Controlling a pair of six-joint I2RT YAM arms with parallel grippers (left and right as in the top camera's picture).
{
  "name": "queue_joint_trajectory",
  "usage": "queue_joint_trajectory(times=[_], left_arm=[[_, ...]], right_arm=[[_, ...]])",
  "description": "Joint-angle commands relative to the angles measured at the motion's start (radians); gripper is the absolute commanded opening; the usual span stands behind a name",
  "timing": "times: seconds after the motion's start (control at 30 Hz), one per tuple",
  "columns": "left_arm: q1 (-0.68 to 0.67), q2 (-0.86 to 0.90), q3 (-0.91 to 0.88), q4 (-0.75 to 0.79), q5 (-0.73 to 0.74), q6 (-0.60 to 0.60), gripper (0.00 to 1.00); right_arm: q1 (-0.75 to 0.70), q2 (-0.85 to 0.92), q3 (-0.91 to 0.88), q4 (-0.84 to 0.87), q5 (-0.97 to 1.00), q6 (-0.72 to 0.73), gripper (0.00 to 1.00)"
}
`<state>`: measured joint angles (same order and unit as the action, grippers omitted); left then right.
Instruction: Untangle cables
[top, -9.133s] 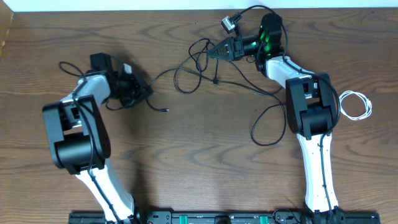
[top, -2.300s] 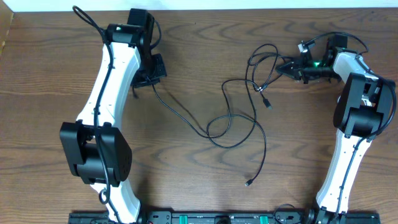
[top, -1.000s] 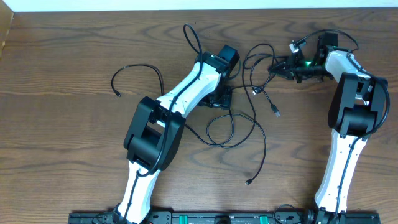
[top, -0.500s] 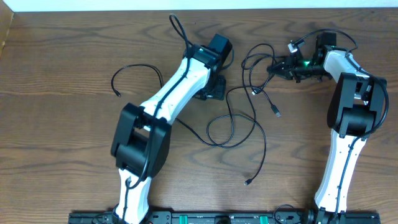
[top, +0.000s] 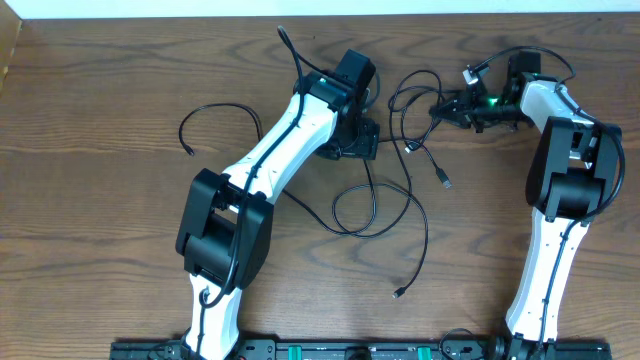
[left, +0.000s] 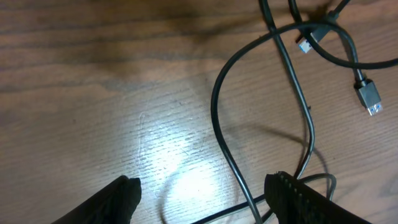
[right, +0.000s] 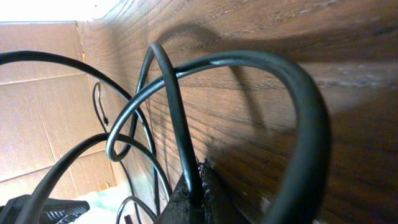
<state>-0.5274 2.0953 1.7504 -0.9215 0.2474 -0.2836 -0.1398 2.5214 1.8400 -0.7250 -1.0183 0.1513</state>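
A loose tangle of thin black cables (top: 400, 195) lies at the table's middle, with loops running up to my right gripper (top: 447, 107). That gripper lies on its side, shut on one black cable strand (right: 186, 168), its fingers (right: 208, 199) pressed together around it. My left gripper (top: 352, 146) hovers over the tangle's left edge, open. One cable (left: 231, 163) runs on the wood between its fingers (left: 118, 198) without touching them. Two silver-tipped plugs (left: 369, 98) lie beyond. A black cable (top: 218, 112) from the tangle lies curved at the left.
A free plug end (top: 399, 293) lies toward the front of the table. Thick black cords run along both arms. Cardboard (right: 43, 93) stands beyond the table in the right wrist view.
My left gripper moved well to the right, ending above the tangle's left edge, now open. The right gripper has moved right and come down to the table, and the cables have shifted.
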Motion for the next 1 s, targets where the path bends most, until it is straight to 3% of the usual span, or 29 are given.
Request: queue_joint_trajectory(times=[0.0,0.37,0.57,0.63,0.67,0.7,0.97], left_arm=[[-0.006,-0.003,-0.064,0.037,0.014,-0.001,0.71],[-0.017,-0.003,-0.242,0.241,0.014,-0.078,0.7],[-0.017,-0.003,-0.242,0.243,0.014,-0.077,0.46],[-0.017,-0.003,-0.241,0.243,0.014,-0.077,0.26],[-0.016,-0.004,-0.241,0.245,0.014,-0.077,0.12],[-0.015,-0.005,-0.241,0.247,0.014,-0.077,0.08],[0.035,-0.108,-0.21,0.192,0.015,-0.077,0.07]], right_arm=[[0.011,0.032,-0.015,-0.008,0.182,-0.019,0.02],[0.011,0.032,-0.015,-0.008,0.182,-0.019,0.02],[0.011,0.032,-0.015,-0.008,0.182,-0.019,0.03],[0.011,0.032,-0.015,-0.008,0.182,-0.019,0.03],[0.011,0.032,-0.015,-0.008,0.182,-0.019,0.03],[0.011,0.032,-0.015,-0.008,0.182,-0.019,0.03],[0.01,0.032,-0.015,-0.001,0.182,-0.019,0.01]])
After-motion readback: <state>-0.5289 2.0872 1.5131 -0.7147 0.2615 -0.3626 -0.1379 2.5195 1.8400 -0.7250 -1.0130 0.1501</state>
